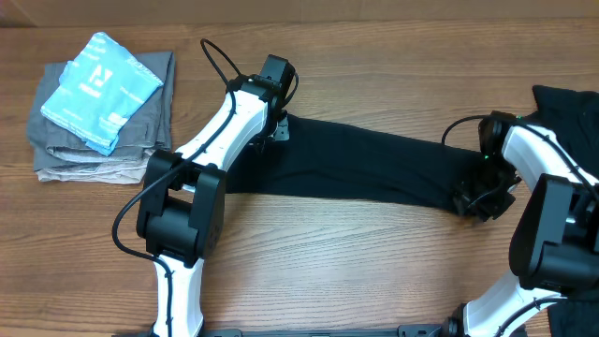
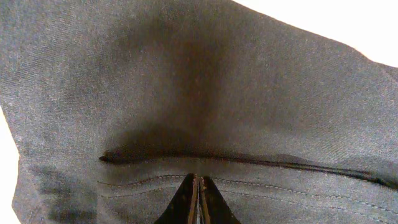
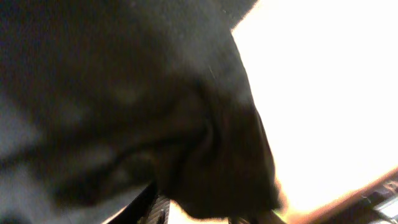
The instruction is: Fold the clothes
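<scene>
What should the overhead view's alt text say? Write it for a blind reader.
A black garment lies stretched across a wooden table, the left pincer at one end and the right pincer at the other. A folded grey stack topped by a light blue piece sits far left.

1. Left arm (image 1: 217, 131) stretches forward and to the right, wrist tipped down; its fingers (image 2: 184, 203) are pressed together on the cloth (image 1: 365, 164).
2. Right arm (image 1: 538, 150) curls left, wrist low; its fingers (image 3: 148, 206), blurred, open at the bunched cloth.
</scene>
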Controlling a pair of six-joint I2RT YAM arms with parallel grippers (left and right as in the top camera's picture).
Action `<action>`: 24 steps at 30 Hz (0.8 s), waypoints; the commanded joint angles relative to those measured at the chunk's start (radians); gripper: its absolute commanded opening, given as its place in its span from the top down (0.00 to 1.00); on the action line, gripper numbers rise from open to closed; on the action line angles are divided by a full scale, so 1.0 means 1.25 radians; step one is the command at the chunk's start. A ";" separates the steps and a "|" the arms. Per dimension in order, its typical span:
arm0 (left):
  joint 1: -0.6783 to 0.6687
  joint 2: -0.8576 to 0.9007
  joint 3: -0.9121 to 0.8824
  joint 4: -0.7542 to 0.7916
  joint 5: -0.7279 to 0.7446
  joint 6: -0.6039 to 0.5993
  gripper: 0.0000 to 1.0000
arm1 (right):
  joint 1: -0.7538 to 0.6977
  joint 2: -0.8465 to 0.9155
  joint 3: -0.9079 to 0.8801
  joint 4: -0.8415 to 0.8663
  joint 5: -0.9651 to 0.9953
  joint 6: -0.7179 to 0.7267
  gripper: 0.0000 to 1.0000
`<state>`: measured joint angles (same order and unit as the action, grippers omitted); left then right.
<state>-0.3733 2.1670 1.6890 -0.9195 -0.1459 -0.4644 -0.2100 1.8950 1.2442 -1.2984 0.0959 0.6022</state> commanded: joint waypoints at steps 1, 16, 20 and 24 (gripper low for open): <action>-0.005 0.004 -0.004 0.001 0.006 0.013 0.93 | -0.007 -0.028 0.142 -0.040 0.015 -0.027 0.55; -0.005 0.003 -0.004 0.001 0.007 0.013 0.96 | -0.008 -0.029 0.143 0.096 0.013 -0.129 0.95; -0.005 0.003 -0.004 0.005 0.007 0.013 0.96 | -0.015 -0.028 0.066 0.189 0.013 -0.130 0.96; -0.005 -0.003 0.006 0.013 0.040 0.046 0.96 | -0.031 -0.028 0.001 0.316 0.013 -0.149 0.96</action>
<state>-0.3733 2.1670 1.6890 -0.9131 -0.1421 -0.4610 -0.2264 1.8698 1.2888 -0.9737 0.1047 0.4431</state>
